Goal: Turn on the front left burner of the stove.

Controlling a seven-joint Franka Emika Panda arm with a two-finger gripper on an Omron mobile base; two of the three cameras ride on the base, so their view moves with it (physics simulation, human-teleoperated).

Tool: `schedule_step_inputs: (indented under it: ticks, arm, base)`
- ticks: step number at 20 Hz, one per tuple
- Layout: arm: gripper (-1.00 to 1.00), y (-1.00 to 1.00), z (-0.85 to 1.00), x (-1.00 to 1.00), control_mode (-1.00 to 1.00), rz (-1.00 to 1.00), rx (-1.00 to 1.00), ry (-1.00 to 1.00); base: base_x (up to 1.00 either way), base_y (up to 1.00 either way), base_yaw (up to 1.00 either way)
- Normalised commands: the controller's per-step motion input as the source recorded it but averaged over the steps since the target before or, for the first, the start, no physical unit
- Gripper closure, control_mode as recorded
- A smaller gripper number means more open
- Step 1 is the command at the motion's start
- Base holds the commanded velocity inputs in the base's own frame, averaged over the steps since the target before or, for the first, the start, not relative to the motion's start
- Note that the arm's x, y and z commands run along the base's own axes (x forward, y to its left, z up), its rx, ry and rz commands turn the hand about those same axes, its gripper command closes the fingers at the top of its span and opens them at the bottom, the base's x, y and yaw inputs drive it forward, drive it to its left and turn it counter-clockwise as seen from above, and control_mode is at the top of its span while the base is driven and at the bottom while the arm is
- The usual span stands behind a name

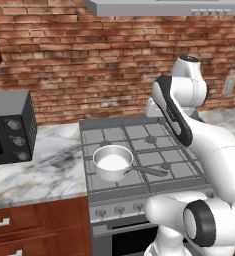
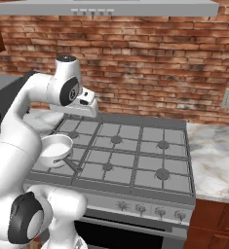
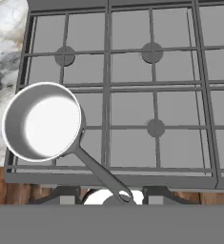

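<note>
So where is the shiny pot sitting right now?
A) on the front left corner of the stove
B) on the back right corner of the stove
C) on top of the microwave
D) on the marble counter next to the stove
A. The shiny pot stands on the grates at the front left corner of the stove, over the front left burner, with its handle pointing toward the middle.

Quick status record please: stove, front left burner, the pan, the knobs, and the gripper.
stove: six-burner gas range, grey grates, no flame visible
front left burner: covered by the saucepan
saucepan: empty, handle pointing toward the front edge
knobs: row on the front panel, none touched
gripper: above the stove's front edge; open or shut cannot be told
microwave: on the counter left of the stove
</note>
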Motion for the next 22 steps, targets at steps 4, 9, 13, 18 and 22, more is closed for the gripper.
schedule_step_inputs:
  ticks: [4, 9, 13, 18, 22]
  arm:
    - [-1.00, 0.46, -0.21, -0.06, -1.00, 0.00, -0.02, -0.01]
    - [-1.00, 1.00, -0.64, -0.44, -1.00, 0.00, -0.21, -0.23]
    - [-1.00, 1.00, -0.75, -0.45, -1.00, 0.00, -0.23, -0.32]
    - [-1.00, 1.00, -0.52, -0.25, -1.00, -0.01, -0.09, -0.25]
    - [-1.00, 0.88, -0.28, 0.00, -1.00, -0.05, -0.01, -0.12]
  base:
    - [0.00, 0.00, 0.00]
    - [0.00, 0.00, 0.00]
    - [0.00, 0.00, 0.00]
    - [0.00, 0.00, 0.00]
    - [0.00, 0.00, 0.00]
